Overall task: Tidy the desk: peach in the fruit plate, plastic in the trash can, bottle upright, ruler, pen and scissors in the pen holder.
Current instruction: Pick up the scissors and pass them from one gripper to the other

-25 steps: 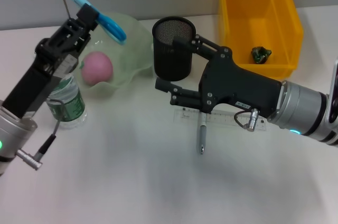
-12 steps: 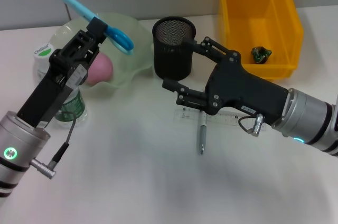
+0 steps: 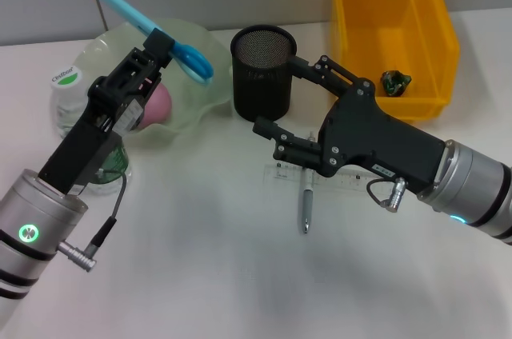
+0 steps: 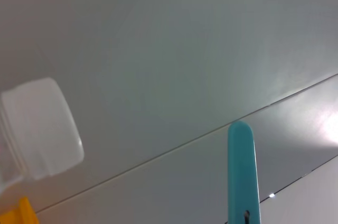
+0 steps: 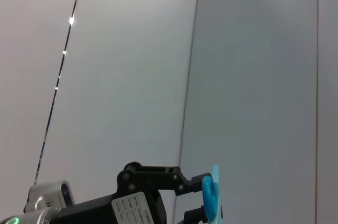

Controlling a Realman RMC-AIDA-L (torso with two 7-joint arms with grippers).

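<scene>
Two arms are over the desk. Left gripper [image 3: 154, 49] is pinched on the scissors [image 3: 152, 31], holding them in the air above the fruit plate [image 3: 196, 103], blue handles toward the pen holder [image 3: 262, 73], blade end pointing up and toward the far-left corner of the tabletop. Right gripper [image 3: 280, 99] has its fingers spread wide near the pen holder, both well above the tabletop; I cannot tell if one finger is touching the holder's side.

Status of items:
- peach [image 3: 154, 105]: in the fruit plate, partly hidden by the left arm. Done.
- plastic [image 3: 394, 81]: in the yellow trash can [image 3: 432, 35] at the far-right corner. Done.
- bottle [image 3: 76, 115]: upright near the left edge, behind the left arm. Done.
- ruler [image 3: 352, 181] and pen [image 3: 305, 209]: lying flat on the tabletop, mid-desk, below the right gripper, the pen lying across the ruler. Not yet done.

Step in hand, by my reading: carrying the scissors to the pen holder. Next move calls for bringing them over the holder's open mouth, tilting them near vertical, lowering and then releasing. Risk: the long scissors catching the mesh rim and tipping the holder.
</scene>
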